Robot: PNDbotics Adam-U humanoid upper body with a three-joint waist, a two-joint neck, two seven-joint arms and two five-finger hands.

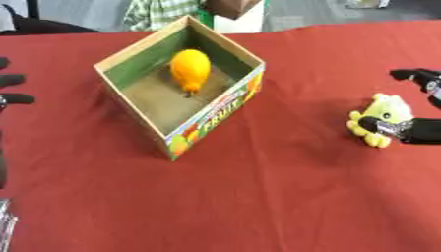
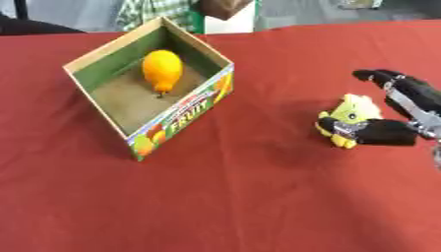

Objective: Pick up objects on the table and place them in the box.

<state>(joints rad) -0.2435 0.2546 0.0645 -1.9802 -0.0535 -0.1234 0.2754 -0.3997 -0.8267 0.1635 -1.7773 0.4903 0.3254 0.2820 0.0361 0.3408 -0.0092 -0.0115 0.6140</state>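
While an orange fruit [image 2: 162,70] lies in the box [image 2: 176,119], right hand [image 2: 405,115] spread around yellow toy [image 2: 351,118] (thumb touching), left hand [image 1: 10,88] open.

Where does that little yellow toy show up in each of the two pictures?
Left eye view: the yellow toy sits near the right edge, at the right hand.
Right eye view: further in from the right edge.
Shared landmark: the fruit box, to the toy's left in both.

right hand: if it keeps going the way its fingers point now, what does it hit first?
The right hand points toward the view's left, and the yellow toy sits right at its fingers, so that comes first. The box lies farther along; depth is unclear.
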